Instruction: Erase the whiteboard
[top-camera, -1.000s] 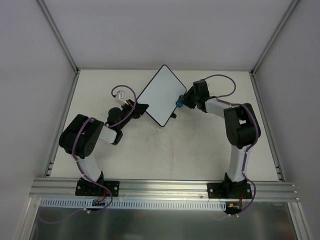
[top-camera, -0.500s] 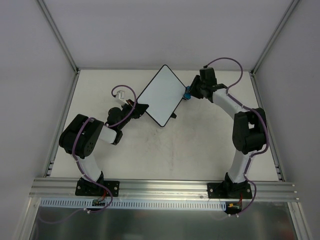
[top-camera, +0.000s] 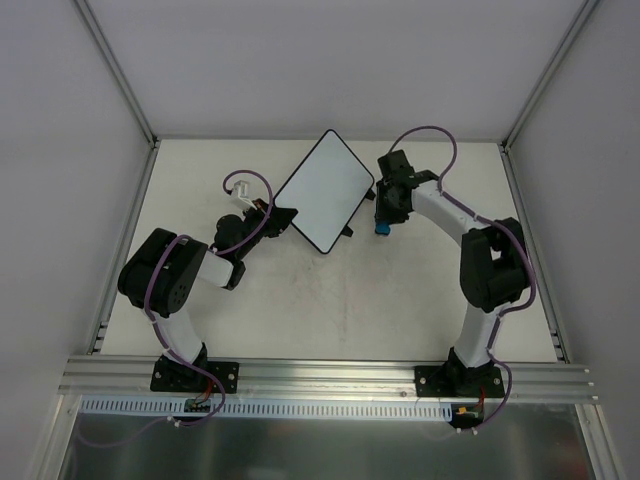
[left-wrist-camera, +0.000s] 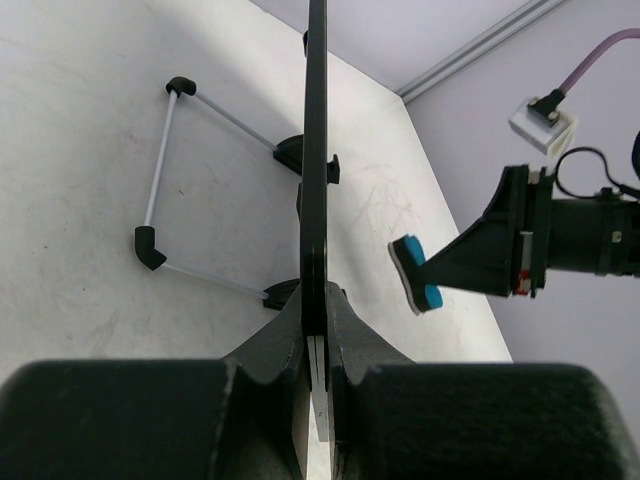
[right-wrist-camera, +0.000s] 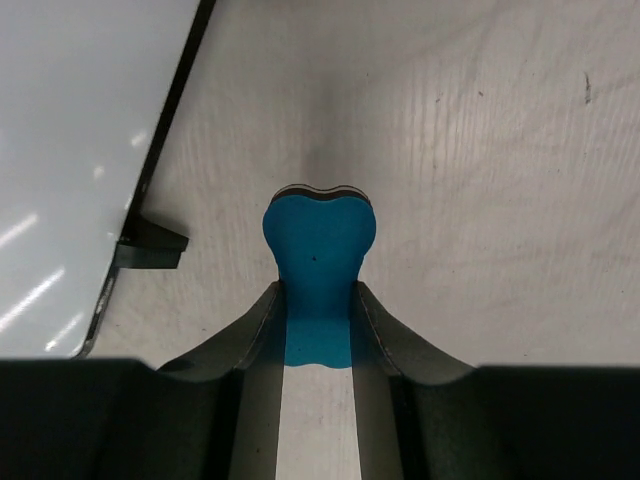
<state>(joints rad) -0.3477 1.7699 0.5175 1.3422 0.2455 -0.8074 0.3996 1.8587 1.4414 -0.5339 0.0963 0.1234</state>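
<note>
Whiteboard (top-camera: 322, 190) tilted up, face looks clean, left gripper (left-wrist-camera: 315, 330) pinching its left edge. Right gripper (right-wrist-camera: 318, 305) clamps blue eraser (right-wrist-camera: 318, 235) just off whiteboard's right edge, not touching. Risk: eraser snags rim or tab (right-wrist-camera: 150, 248) and twists whiteboard out of that thin pinch.

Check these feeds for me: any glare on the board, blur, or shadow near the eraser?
Top view: even light, sharp, no glare on the board. Right wrist: pale reflection streaks on the board's lower left, a soft shadow on the table just beyond the eraser. Left wrist: board edge-on, so no face to judge; near foreground dark and soft.
</note>
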